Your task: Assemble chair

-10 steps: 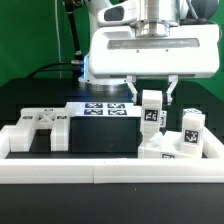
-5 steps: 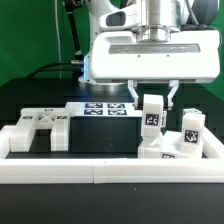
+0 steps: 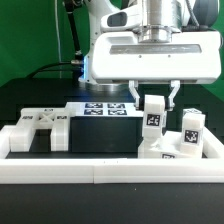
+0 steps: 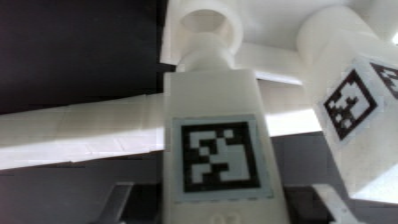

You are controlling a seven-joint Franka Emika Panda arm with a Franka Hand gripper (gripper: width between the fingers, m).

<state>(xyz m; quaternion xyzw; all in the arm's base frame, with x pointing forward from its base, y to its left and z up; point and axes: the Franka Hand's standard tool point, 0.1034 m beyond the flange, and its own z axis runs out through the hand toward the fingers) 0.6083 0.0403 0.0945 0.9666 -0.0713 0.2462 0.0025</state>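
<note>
White plastic makes up every piece. The long rail (image 3: 110,172) runs across the bottom of the exterior view. Behind it, at lower left, a cut-out slab (image 3: 35,130) lies flat, well apart from the rest. At lower right sits a low block (image 3: 165,152) with a tagged post (image 3: 190,128) standing at it. Right of centre, the claw (image 3: 153,97) is clamped on a second post (image 3: 152,115), upright with its foot at the block. The chair looks barely begun, as this post seems not yet released and the slab is unjoined.
</note>
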